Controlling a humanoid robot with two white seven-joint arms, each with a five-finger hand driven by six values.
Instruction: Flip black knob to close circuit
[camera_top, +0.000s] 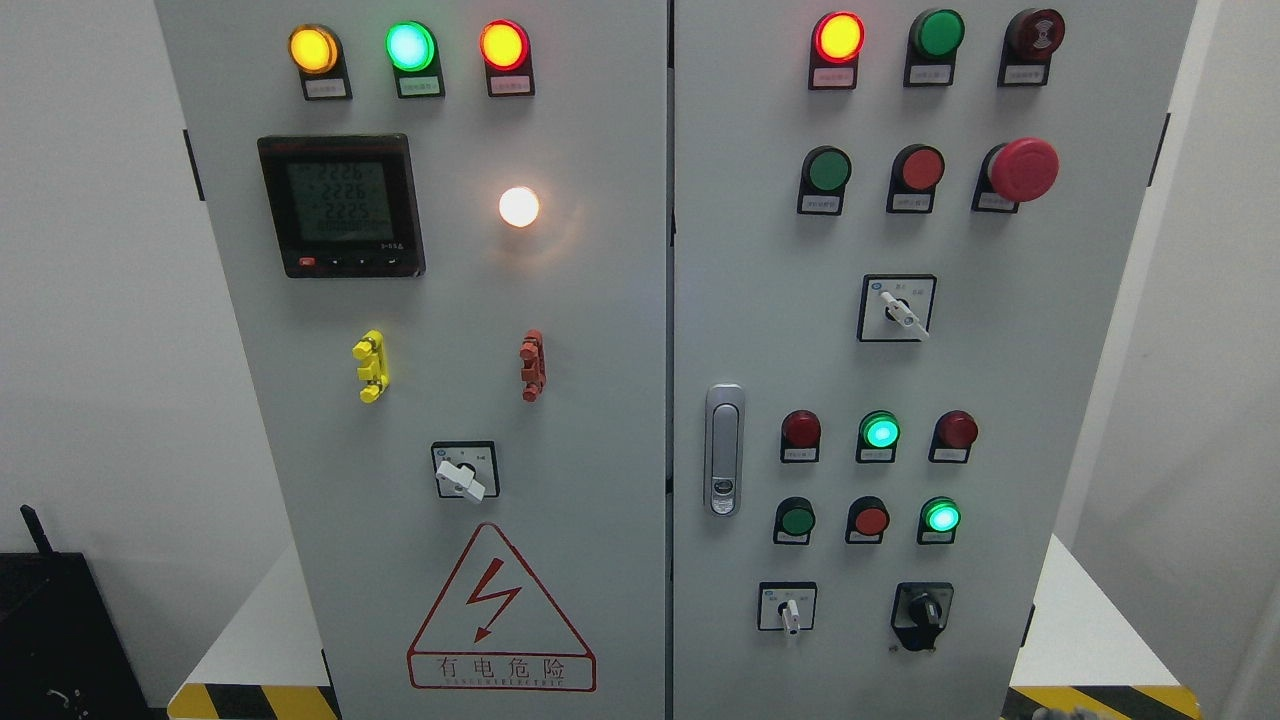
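White walls back a grey two-door electrical cabinet (600, 400) that fills the head view, standing on a white base with yellow-black hazard striping (250, 700) at its foot.

Left door, left to right: amber, green and red indicator lamps (410, 46) lit along the top; digital meter (340, 205) with lit readout; white lamp (519, 207) glowing; yellow clip (370, 365) and red clip (532, 365) on the panel; white-handled rotary switch (464, 472); high-voltage warning triangle (500, 610) set low, presumably to caution anyone opening the door.

Centre: door latch handle (724, 450) at the seam edge of the right door.

Right door: red lamp lit at top, push buttons beneath, red mushroom emergency stop (1022, 168) placed high and proud for quick reach; white selector switch (897, 308); further lamps, two of them green and lit; small white selector (788, 607).

Task item: black knob (922, 610), bottom right of the right door, just right of the small white selector, untouched.

Robot hands: neither is clearly in view, so whether the fingers are spread or curled cannot be told. Judged status: reach not yet begun; the low knob position calls for an approach from the lower right.
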